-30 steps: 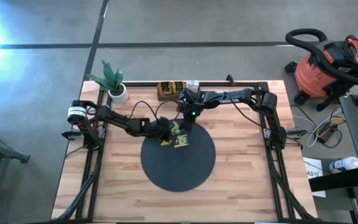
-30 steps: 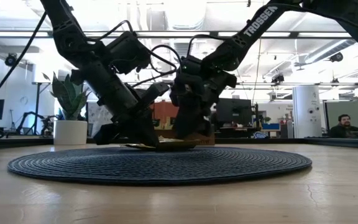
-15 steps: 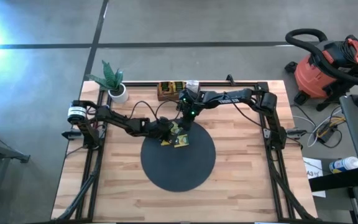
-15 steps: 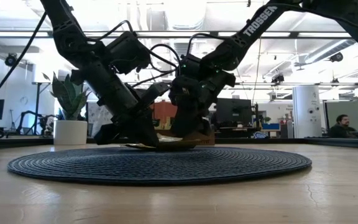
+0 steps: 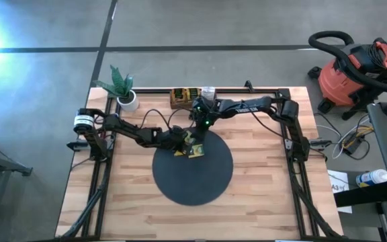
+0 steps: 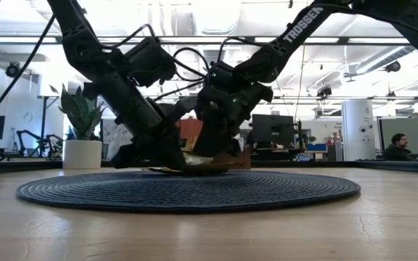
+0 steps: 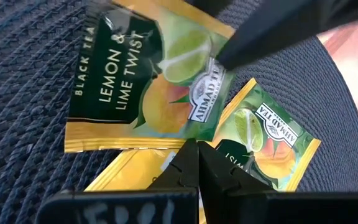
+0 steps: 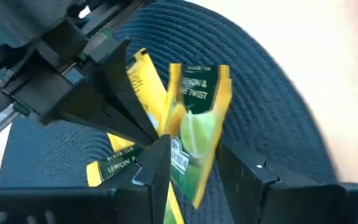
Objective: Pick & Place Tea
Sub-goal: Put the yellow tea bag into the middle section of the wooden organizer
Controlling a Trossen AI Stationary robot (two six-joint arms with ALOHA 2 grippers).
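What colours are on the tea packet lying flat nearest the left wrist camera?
The tea packet is dark green with a yellow border and lime-and-orange fruit artwork; clearest in the left wrist view.

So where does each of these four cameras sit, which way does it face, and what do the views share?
High: overhead, straight down on the table; both arms meet at the black mat.
Low: table height, level across the mat into the room; both arms descend from above.
Left wrist: above the mat; its shut left gripper touches tea packets.
Right wrist: past the right gripper, which has one tea packet between its open fingers; the left arm shows.
Shared: the mat appears in all four.
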